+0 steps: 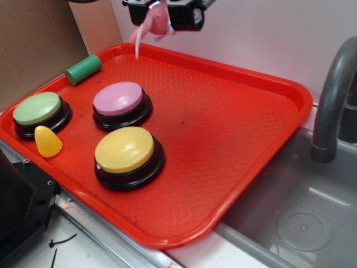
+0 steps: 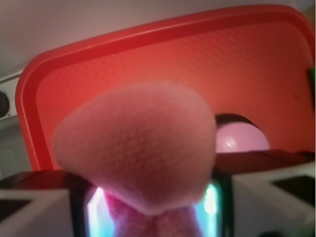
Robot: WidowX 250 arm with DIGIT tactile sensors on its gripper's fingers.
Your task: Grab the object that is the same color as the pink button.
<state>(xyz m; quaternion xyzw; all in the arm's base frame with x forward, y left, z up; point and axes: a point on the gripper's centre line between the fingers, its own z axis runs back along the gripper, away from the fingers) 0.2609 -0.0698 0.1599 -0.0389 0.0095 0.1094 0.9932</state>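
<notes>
A robot hand (image 1: pixel 158 15) at the tray's twelve o'clock edge is lifted clear of a red tray (image 1: pixel 234 128), clenched around a small fuzzy pink plush toy (image 1: pixel 155 23) whose thin pale tail dangles down. On the tray sit a pink button (image 1: pixel 119 99) near centre, a yellow button (image 1: pixel 126 151) at six o'clock, a green button (image 1: pixel 38 109) at nine, a yellow corn piece (image 1: pixel 48 142), and a green cylinder (image 1: pixel 83 69). In the wrist view, the plush toy (image 2: pixel 140 153) fills the middle.

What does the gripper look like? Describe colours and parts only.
The gripper is mostly cut off by the exterior view's top edge: a boxy black body with pale trim. In the wrist view its jaws are pale grey-white blocks with dark inset patches, a black frame between them, lit by a cyan-green glow. A small pale label with markings is visible on the black body.
</notes>
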